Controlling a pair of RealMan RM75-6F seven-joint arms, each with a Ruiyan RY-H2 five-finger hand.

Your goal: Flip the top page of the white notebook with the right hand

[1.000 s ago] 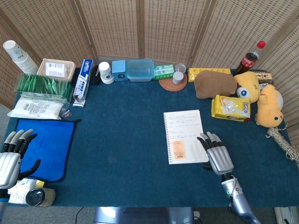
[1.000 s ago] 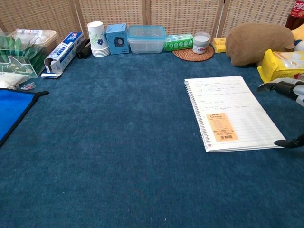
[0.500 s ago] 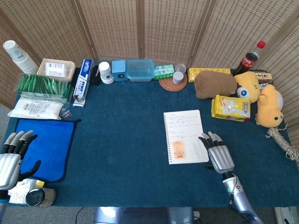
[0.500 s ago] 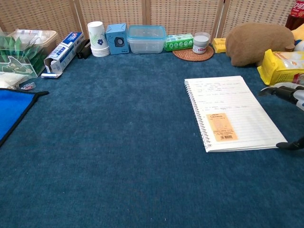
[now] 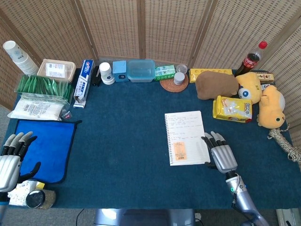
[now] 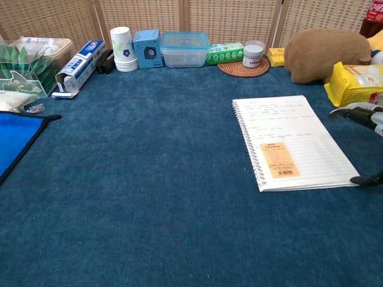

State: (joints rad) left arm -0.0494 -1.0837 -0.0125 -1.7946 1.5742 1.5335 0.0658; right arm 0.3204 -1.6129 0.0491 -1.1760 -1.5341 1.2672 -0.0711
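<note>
Right hand [image 5: 221,155] fingers spread beside white notebook [image 5: 186,137].

notebook [image 5: 186,137] 1 | cola bottle [image 5: 251,58] 1 | yellow plush toys [image 5: 272,108] 2

A blue cloth [image 5: 47,149] lies at the near left; a toothpaste box [image 5: 83,82], clear container [image 5: 140,70] and brown plush [image 5: 216,84] line the far edge.

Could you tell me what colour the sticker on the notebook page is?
Orange; the sticker shows best in the chest view.
</note>
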